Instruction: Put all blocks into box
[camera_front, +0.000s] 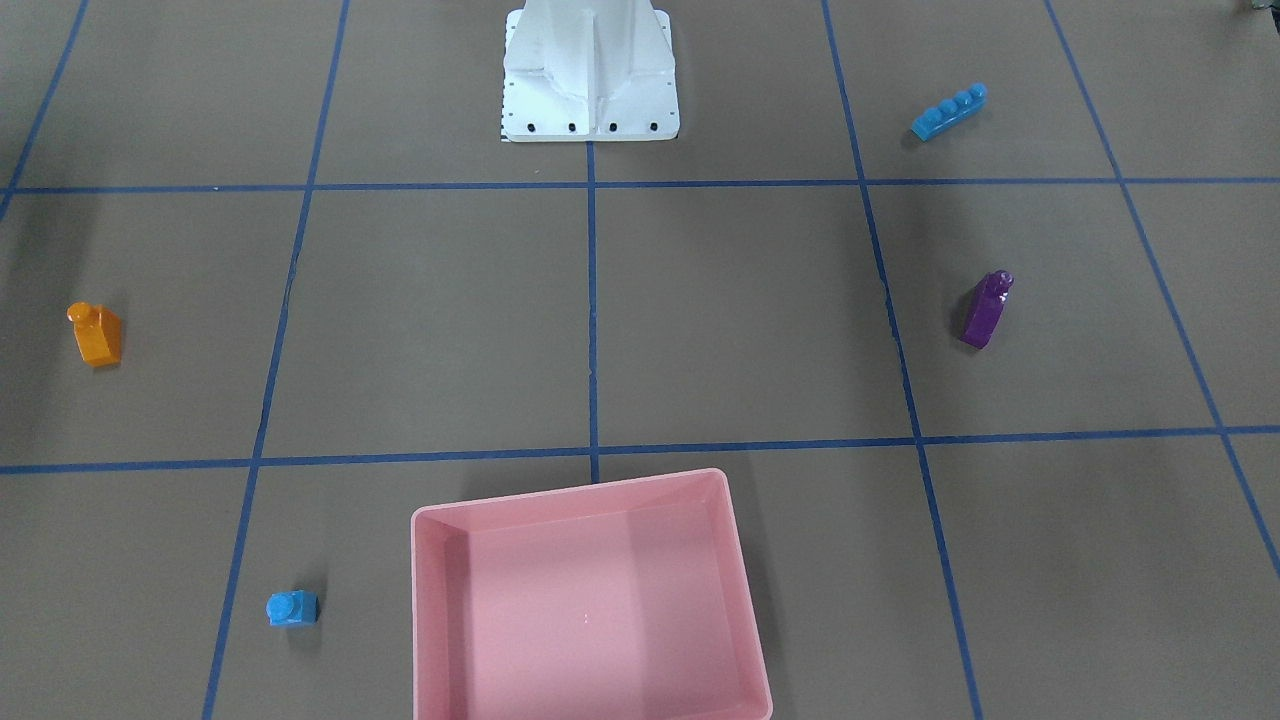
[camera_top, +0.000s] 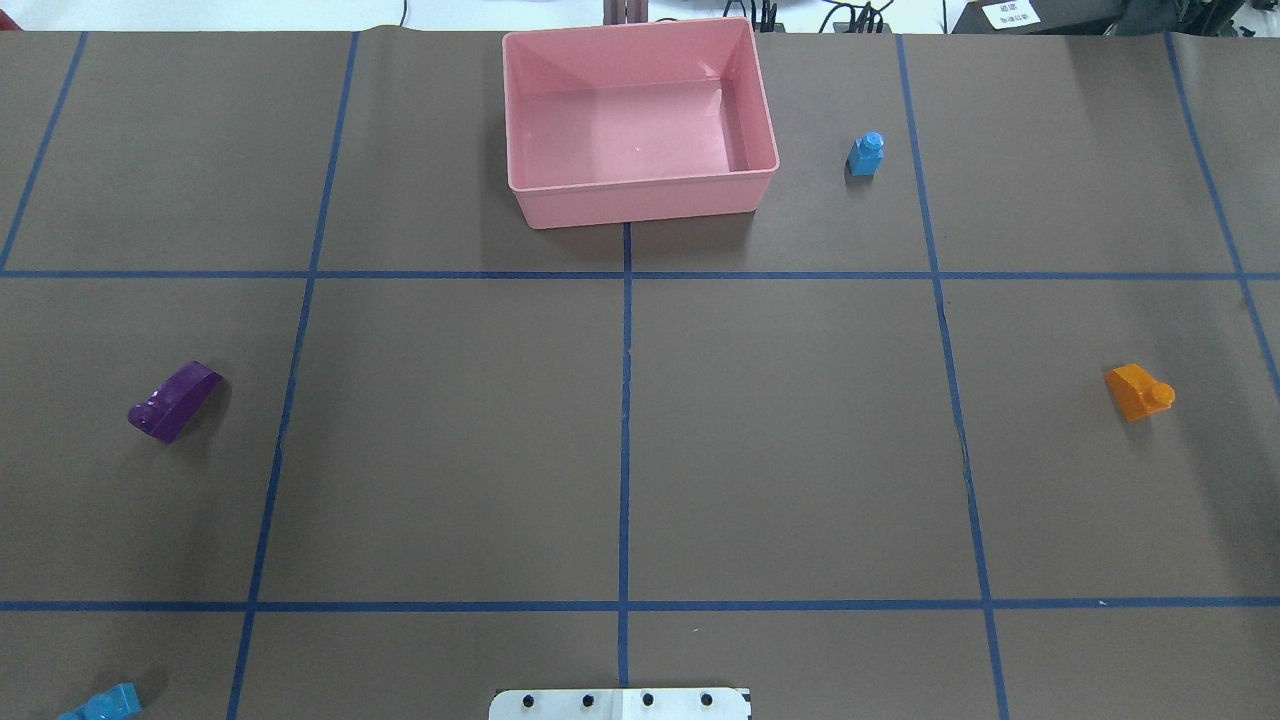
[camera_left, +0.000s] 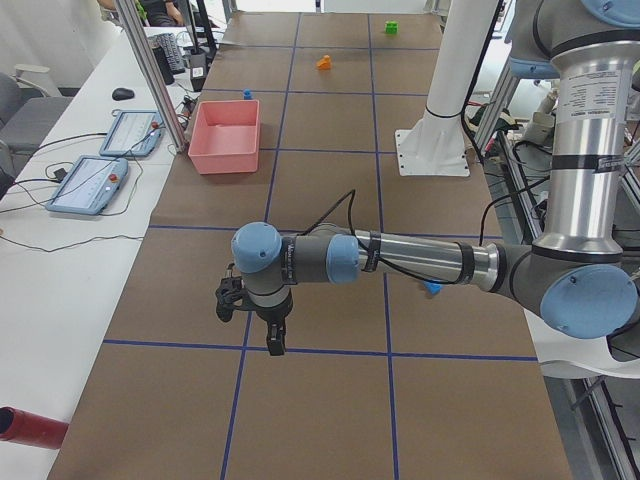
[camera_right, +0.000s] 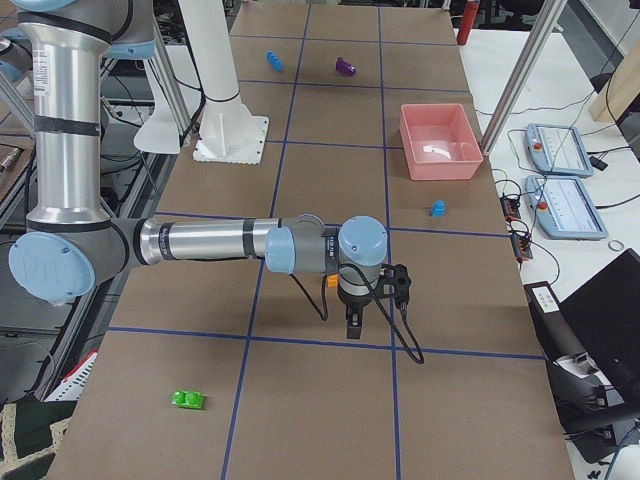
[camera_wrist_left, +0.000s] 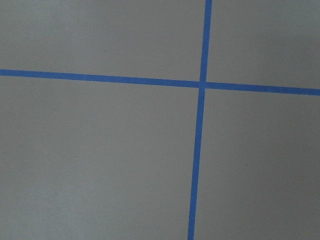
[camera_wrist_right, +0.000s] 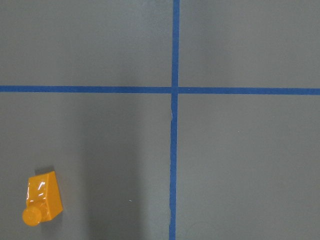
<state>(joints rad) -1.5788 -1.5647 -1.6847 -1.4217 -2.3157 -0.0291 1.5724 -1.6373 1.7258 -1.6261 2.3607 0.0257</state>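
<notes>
Box (camera_top: 640, 205) empty. Left end effector (camera_left: 272, 338) and right end effector (camera_right: 352, 322): openness cannot be told. Orange block (camera_wrist_right: 42, 202), at 8 o'clock in right wrist view, probably nearest: centre, then descend.

this was a robotics lab. the table (camera_top: 450, 450) was covered in brown paper and marked into squares with blue tape (camera_top: 625, 450). a white metal pedestal (camera_front: 590, 80) was bolted down at its edge. two silver-and-blue jointed machines, the left arm (camera_left: 400, 258) and the right arm (camera_right: 200, 242), reached out over the surface. on the white bench alongside lay two teach pendants (camera_right: 553, 148), trailing cables (camera_left: 75, 240), a computer mouse (camera_left: 122, 94) and a dark laptop (camera_right: 605, 320). aluminium frame posts (camera_left: 150, 70) rose beside the bench.
</notes>
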